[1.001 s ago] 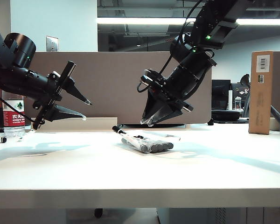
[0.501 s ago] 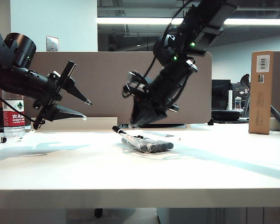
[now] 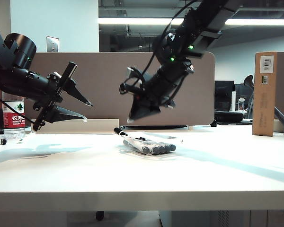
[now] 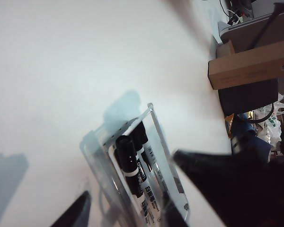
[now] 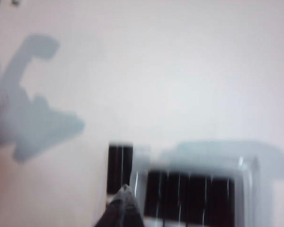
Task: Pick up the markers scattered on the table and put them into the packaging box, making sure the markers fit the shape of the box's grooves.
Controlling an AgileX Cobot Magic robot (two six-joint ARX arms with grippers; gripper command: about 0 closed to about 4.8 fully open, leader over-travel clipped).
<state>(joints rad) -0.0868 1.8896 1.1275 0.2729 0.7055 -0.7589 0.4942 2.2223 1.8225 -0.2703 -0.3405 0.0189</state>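
Observation:
The clear packaging box (image 3: pixel 173 140) lies mid-table with several markers (image 3: pixel 156 148) side by side in it, grey end plugs towards the front. One more marker (image 3: pixel 120 133) lies slanted at the box's left side, and its black cap (image 5: pixel 119 165) shows just outside the box wall (image 5: pixel 248 170). My right gripper (image 3: pixel 131 118) hangs shut and empty just above that cap, its tips (image 5: pixel 124 190) pressed together. My left gripper (image 3: pixel 86 111) stays open and empty in the air at the far left. In the left wrist view its fingers (image 4: pixel 75 213) frame the box (image 4: pixel 154 118) and markers (image 4: pixel 128 163).
A water bottle (image 3: pixel 14 118) stands at the far left behind the left arm. A tall brown cardboard box (image 3: pixel 265 92) stands at the far right. A brown-grey partition panel (image 3: pixel 109 85) runs along the back of the table (image 3: pixel 142 179).
The right gripper has swung left and slightly up, from over the box's middle to its left end, and its jaws have closed. The left arm has not moved.

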